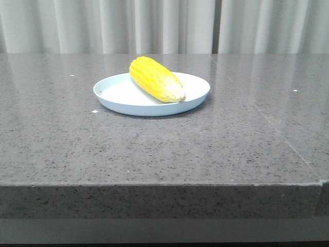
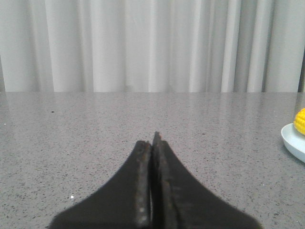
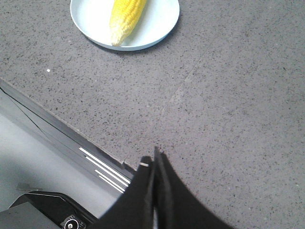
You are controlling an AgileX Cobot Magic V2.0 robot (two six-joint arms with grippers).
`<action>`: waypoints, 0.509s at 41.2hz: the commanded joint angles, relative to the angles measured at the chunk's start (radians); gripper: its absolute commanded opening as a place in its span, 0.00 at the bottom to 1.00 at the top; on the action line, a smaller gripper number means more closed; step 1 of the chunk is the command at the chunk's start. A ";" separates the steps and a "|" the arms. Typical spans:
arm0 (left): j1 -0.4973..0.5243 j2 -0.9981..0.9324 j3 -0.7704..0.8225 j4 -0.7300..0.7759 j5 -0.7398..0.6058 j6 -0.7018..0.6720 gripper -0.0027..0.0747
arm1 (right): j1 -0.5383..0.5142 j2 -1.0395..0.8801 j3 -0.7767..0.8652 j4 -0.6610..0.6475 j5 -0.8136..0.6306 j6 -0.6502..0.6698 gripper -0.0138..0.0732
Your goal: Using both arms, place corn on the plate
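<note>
The corn (image 1: 156, 79) was seen lying on the plate (image 1: 118, 102), its paler tip toward the near rim. The left gripper (image 2: 153, 143) and the right gripper (image 3: 155, 164) were both closed on nothing, held high over the table (image 1: 154, 149), apart from the plate.

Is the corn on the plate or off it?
On it: the corn lies on its side across the plate, with neither gripper touching it.

no readable text, labels, brands, numbers or signs in any view
</note>
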 commanded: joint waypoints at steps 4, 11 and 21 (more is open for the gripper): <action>0.002 -0.016 0.023 -0.014 -0.077 0.007 0.01 | -0.002 0.003 -0.025 -0.008 -0.063 -0.005 0.08; 0.002 -0.016 0.023 -0.014 -0.077 0.007 0.01 | -0.002 0.003 -0.025 -0.008 -0.063 -0.005 0.08; -0.010 -0.016 0.023 -0.014 -0.077 0.007 0.01 | -0.002 0.003 -0.025 -0.008 -0.063 -0.005 0.08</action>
